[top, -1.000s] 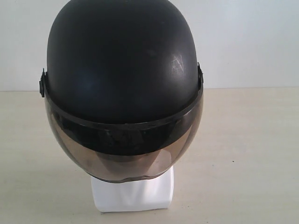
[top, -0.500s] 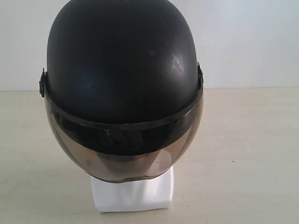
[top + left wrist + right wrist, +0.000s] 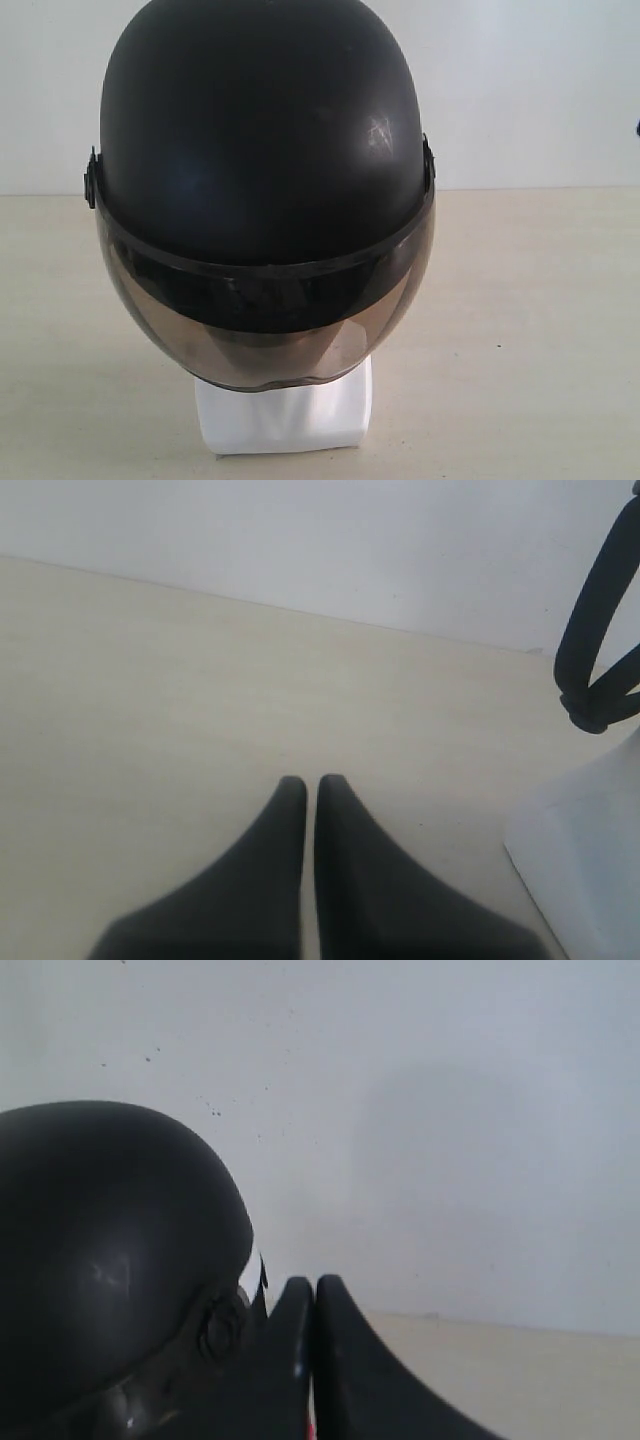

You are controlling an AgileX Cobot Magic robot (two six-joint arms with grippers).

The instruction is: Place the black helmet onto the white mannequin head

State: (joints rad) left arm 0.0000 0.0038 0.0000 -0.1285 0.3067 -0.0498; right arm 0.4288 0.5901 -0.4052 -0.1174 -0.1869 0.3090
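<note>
Exterior view: the helmet [image 3: 260, 150] sits over the head [image 3: 285, 418] with its visor [image 3: 270, 335] down. The face and neck are therefore hidden, only the white base shows on the table [image 3: 540, 320], and the task looks done. With nothing left to hold, the left gripper [image 3: 311, 785] hangs with its fingers together and empty near the base, beside a strap [image 3: 590, 630] cut off by the frame. The right gripper [image 3: 314, 1285], likewise pressed together and empty, is well away from the helmet, with a clear gap between them.
</note>
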